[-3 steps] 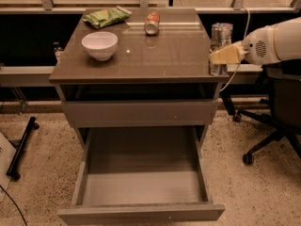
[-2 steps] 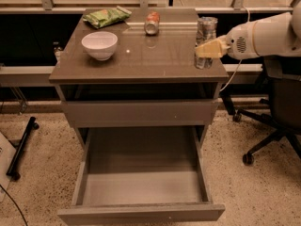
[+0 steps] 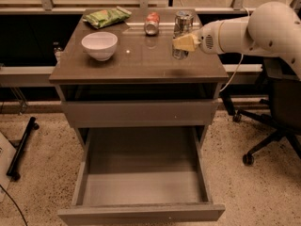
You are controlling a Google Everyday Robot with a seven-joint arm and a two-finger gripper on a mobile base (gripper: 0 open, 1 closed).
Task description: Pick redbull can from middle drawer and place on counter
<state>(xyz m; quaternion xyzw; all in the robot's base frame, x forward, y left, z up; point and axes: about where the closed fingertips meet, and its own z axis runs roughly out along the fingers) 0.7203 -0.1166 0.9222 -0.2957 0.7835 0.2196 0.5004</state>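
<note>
The redbull can (image 3: pixel 182 28), slim and silvery, stands upright over the back right part of the counter (image 3: pixel 141 62). My gripper (image 3: pixel 184 42) is shut on its middle from the right, and the white arm reaches in from the right. I cannot tell if the can's base touches the counter. The middle drawer (image 3: pixel 141 187) is pulled fully out below and its tray is empty.
A white bowl (image 3: pixel 99 45) sits at the counter's left. A green snack bag (image 3: pixel 106 17) lies at the back left. A red-and-white soda can (image 3: pixel 152 23) lies at the back middle, just left of the redbull can. An office chair (image 3: pixel 277 112) stands to the right.
My gripper has carried the redbull can leftward, from beyond the counter's right edge to over its back right part.
</note>
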